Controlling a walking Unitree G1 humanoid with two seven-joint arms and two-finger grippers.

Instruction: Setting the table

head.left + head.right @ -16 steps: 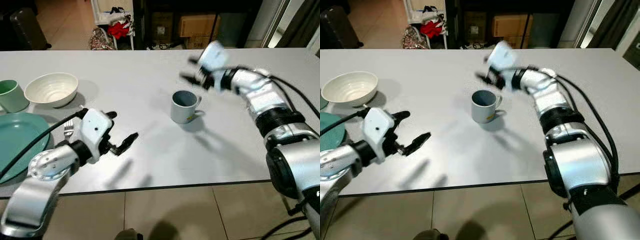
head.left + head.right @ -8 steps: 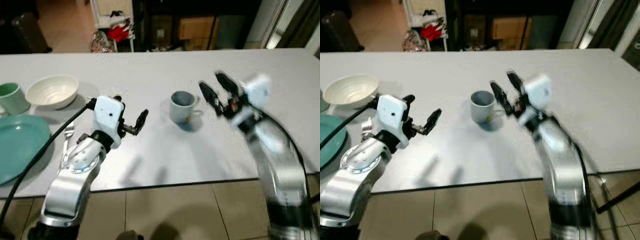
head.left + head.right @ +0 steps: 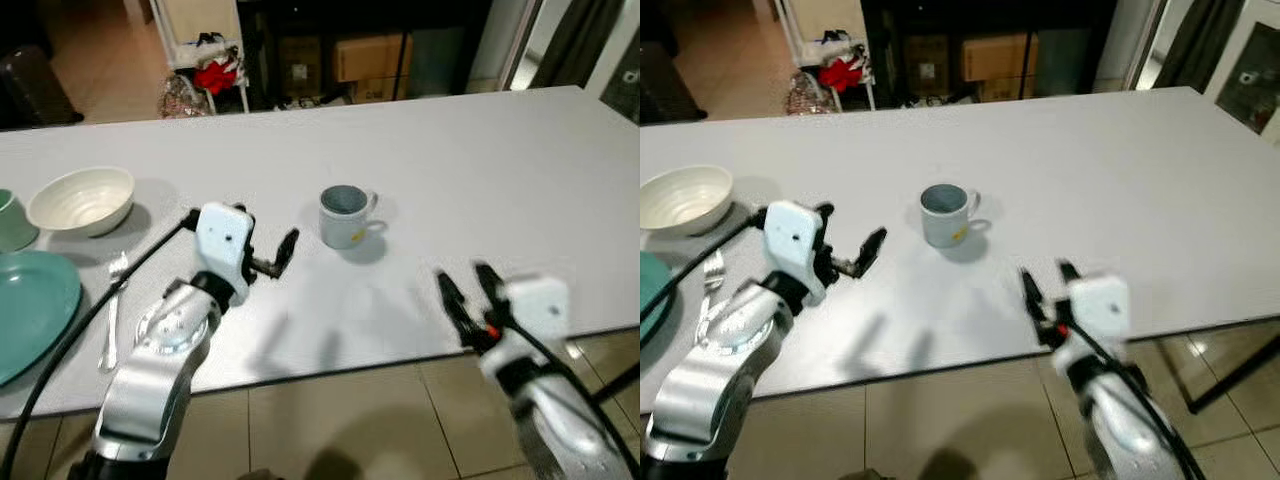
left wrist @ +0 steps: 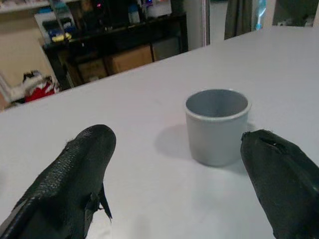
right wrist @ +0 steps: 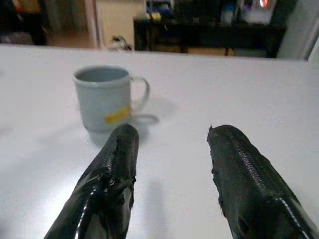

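The left gripper [image 3: 262, 250] hovers over the white table [image 3: 480, 160] with its fingers spread apart, holding nothing, pointing toward the grey mug [image 3: 343, 215] that stands upright just beyond it. The right gripper [image 3: 468, 297] hangs near the table's front edge, fingers also apart and empty, aimed at the same mug from farther off. The mug's handle points to the robot's right. Well to the left lie a fork [image 3: 113, 310], a green plate [image 3: 35, 305], a cream bowl [image 3: 82, 199] and a green cup [image 3: 10, 218].
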